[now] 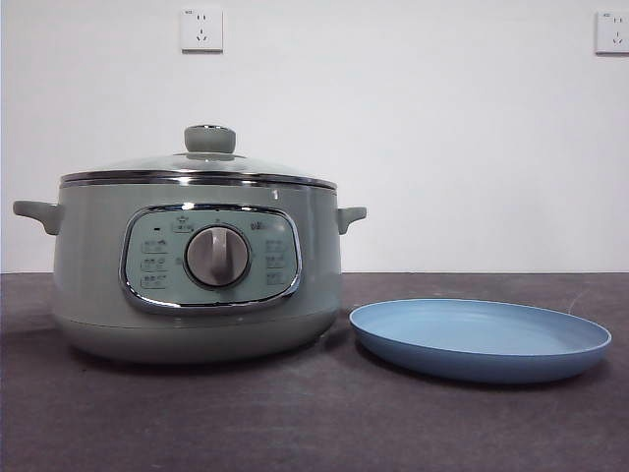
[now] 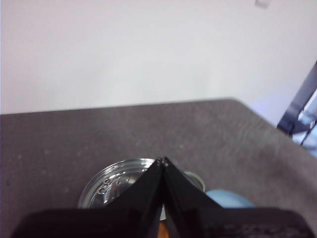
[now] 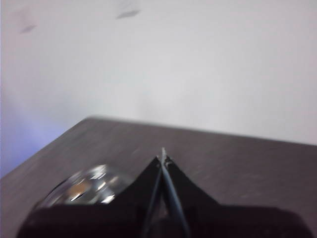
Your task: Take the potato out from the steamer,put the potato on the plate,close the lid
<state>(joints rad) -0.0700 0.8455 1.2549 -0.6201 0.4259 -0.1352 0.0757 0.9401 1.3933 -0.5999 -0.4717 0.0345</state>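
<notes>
Both arms raised clear of the front view, 2 black two-jaw grippers visible only from their own wrist cameras: left gripper (image 2: 163, 159) jaws pressed together at the tips, right gripper (image 3: 163, 151) jaws likewise closed to a point, neither holding anything.

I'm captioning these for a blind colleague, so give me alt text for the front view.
A pale green steamer stands on a dark table, closed by its glass lid with a green knob. A shallow blue plate, with nothing on it, lies beside the steamer against a white wall with two sockets. No potato or robot arm shows.
</notes>
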